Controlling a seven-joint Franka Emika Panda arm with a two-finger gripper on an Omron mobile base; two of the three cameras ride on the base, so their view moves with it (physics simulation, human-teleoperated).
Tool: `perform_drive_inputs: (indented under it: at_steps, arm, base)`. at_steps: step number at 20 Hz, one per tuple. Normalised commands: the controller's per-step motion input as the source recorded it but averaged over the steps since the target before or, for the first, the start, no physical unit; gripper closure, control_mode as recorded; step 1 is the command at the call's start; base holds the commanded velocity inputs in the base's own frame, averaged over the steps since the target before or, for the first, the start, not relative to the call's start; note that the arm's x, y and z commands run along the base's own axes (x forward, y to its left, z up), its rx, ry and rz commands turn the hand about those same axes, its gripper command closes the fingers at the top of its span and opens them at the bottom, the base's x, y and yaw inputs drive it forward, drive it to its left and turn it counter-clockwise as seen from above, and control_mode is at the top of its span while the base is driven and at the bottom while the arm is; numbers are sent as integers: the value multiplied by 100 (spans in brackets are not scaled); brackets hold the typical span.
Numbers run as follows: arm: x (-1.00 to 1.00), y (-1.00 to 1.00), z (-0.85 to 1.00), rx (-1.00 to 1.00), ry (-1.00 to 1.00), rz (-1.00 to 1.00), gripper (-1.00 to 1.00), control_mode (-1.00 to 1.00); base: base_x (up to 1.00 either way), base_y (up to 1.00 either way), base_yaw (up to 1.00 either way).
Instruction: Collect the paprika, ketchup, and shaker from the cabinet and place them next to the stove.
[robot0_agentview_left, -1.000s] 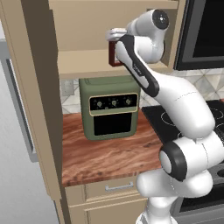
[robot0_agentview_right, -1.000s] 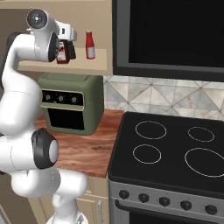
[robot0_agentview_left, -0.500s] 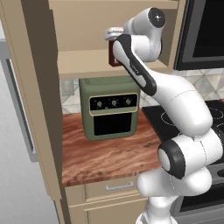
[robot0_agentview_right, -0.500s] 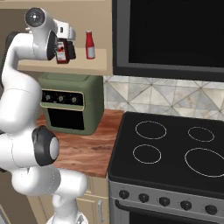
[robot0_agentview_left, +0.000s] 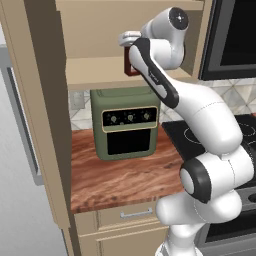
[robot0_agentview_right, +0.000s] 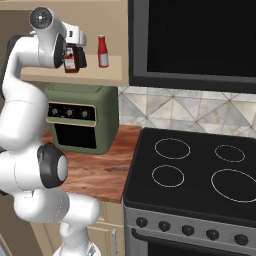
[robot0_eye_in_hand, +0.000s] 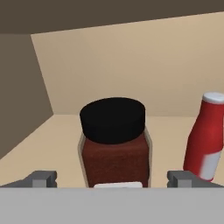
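- We see the cabinet (robot0_eye_in_hand: 131, 65), its beige shelf holding the jar and the bottle.
- The gripper (robot0_eye_in_hand: 113, 178) reaches into it, jaws spread wide to either side of the paprika (robot0_eye_in_hand: 114, 146), not clamped on it.
- The paprika stands upright, long axis vertical, black cap on top; a white label shows, and we cannot read any writing.
- The ketchup (robot0_eye_in_hand: 204, 140) stands nearby, leaning slightly in the hand view; its pale label band is unreadable.

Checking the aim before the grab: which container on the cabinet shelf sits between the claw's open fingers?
The paprika jar, dark reddish-brown with a black cap, sits centred between the fingers of the open claw. The slim red ketchup bottle stands off to one side, outside them.
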Motion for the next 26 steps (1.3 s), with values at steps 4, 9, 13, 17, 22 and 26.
perform_drive_inputs:
  at_steps: [4,9,13,17,22,26]
  arm:
    - [3,0,0,0,1,0,-100,-100]
    - [12,0,0,0,1,0,-100,-100]
    - [15,0,0,0,0,0,-100,-100]
    - [12,0,0,0,0,0,-100,-100]
    - [4,0,0,0,0,0,-100,-100]
    - [0,0,0,0,0,0,-100,-100]
  base:
    - [0,0,0]
    - [0,0,0]
    - [0,0,0]
    - [0,0,0]
    - [0,0,0]
    - [0,0,0]
